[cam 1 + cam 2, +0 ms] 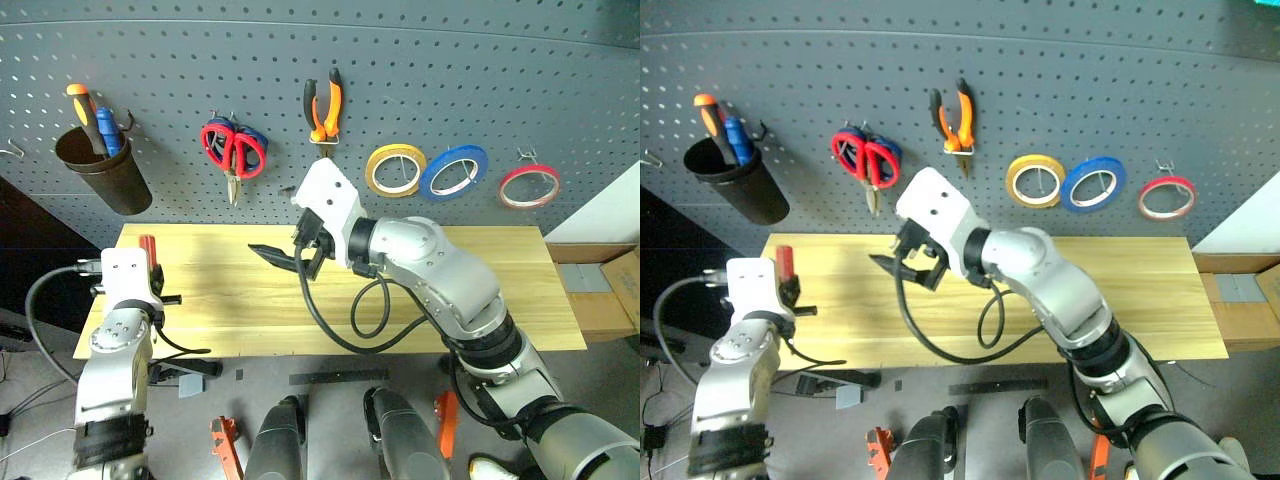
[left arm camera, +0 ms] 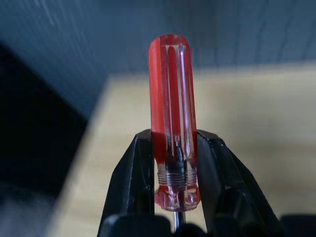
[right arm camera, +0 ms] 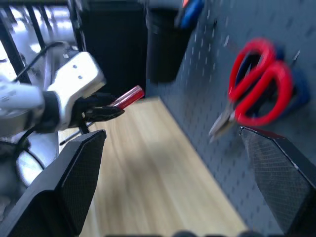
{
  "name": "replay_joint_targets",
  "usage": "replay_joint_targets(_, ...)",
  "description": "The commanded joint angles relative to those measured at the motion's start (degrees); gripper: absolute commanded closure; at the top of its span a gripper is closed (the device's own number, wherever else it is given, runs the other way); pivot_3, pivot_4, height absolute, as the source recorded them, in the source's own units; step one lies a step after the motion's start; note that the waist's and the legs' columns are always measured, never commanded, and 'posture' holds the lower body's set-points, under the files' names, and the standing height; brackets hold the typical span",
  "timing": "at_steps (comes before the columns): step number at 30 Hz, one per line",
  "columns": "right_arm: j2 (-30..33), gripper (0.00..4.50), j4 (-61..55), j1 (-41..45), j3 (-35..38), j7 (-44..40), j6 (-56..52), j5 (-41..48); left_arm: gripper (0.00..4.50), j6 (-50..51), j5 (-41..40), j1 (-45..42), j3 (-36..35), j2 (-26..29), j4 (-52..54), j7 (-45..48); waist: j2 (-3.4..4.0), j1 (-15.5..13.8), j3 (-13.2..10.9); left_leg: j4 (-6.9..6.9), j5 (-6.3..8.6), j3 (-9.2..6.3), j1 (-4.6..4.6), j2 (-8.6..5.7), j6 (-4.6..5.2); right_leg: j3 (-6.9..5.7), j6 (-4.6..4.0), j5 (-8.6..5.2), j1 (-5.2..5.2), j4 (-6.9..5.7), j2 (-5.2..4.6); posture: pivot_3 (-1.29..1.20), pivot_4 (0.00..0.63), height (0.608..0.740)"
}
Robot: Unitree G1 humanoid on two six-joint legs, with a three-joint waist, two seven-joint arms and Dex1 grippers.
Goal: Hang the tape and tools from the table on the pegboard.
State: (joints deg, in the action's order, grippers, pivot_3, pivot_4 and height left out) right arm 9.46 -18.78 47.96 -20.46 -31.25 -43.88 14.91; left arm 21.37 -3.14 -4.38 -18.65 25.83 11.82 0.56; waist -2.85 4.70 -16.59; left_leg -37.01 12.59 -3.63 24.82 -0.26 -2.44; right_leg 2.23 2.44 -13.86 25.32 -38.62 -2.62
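My left gripper [image 2: 175, 163] is shut on the slim screwdriver [image 2: 170, 98], whose translucent red handle stands up between the fingers. It hovers above the left end of the table [image 1: 450, 310]. My right gripper [image 1: 290, 255] is open with nothing in it, above the table's middle and close to the pegboard [image 1: 450, 80]. On the pegboard hang the red-handled scissors [image 1: 232, 150], the orange-and-black pliers [image 1: 323, 108] and the red tape [image 1: 529, 185].
A dark cup [image 1: 100, 170] with orange and blue handles in it hangs at the pegboard's left. A yellow roll [image 1: 395, 170] and a blue roll [image 1: 454, 172] hang beside the red tape. Blue-handled scissors [image 1: 255, 140] sit behind the red ones. Cardboard boxes [image 1: 600, 290] stand at the right.
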Motion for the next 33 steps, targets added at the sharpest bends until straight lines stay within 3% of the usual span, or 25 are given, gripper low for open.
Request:
replay_joint_targets(1,-0.35,0.00,-1.25,0.76,2.56,-1.84,3.67,1.63,3.68,-6.78,4.11,1.04,1.21,0.90,8.42,-0.11,0.00,-0.14,0.00,0.00,0.00,-0.01,0.00,0.00,0.00,-0.02,0.00,0.00,-0.01,-0.01,0.00,-0.06,0.242,0.740)
replay_joint_targets(6,0.04,0.00,-0.32,1.32,2.81,-4.70,7.37,2.12,3.68,-11.01,6.96,-3.62,4.94,2.95,15.27,2.77,-0.04,-0.41,0.05,-0.02,-0.02,0.01,0.00,-0.04,0.02,-0.03,0.00,0.00,-0.03,-0.03,0.06,-0.04,0.218,0.740)
replay_joint_targets(10,-0.01,0.00,1.51,2.26,2.36,-5.34,9.73,1.27,3.68,-12.00,7.00,-12.29,3.83,4.18,13.57,3.03,-0.12,-0.84,0.12,-0.05,-0.06,0.02,0.00,-0.03,-0.01,-0.05,0.00,0.00,-0.02,-0.09,0.38,-0.04,0.204,0.740)
replay_joint_targets(14,-0.42,0.00,4.02,4.56,2.44,-5.22,12.13,0.03,3.68,-15.47,5.87,-25.30,1.35,7.94,5.51,3.07,-0.13,-0.92,0.17,-0.06,-0.10,0.22,-0.02,-0.03,-0.08,-0.04,0.00,0.00,0.01,-0.19,0.45,-0.04,0.194,0.740)
replay_joint_targets(20,-2.16,0.00,8.18,8.41,3.94,-3.32,14.51,-1.52,3.68,-20.64,4.59,-37.84,-2.43,11.75,-7.93,1.84,-0.14,-0.81,0.18,-0.05,-0.12,0.38,-0.03,-0.03,-0.12,-0.05,0.00,0.00,0.03,-0.22,0.48,-0.05,0.181,0.740)
replay_joint_targets(33,-4.31,0.00,10.84,10.73,4.35,-3.08,16.64,-2.88,3.68,-37.49,6.55,-43.04,-0.25,9.63,-33.17,-2.05,-0.27,-1.09,0.31,-0.08,-0.13,0.40,-0.02,-0.03,-0.13,-0.06,-0.01,0.01,0.06,-0.29,0.39,-0.07,0.183,0.740)
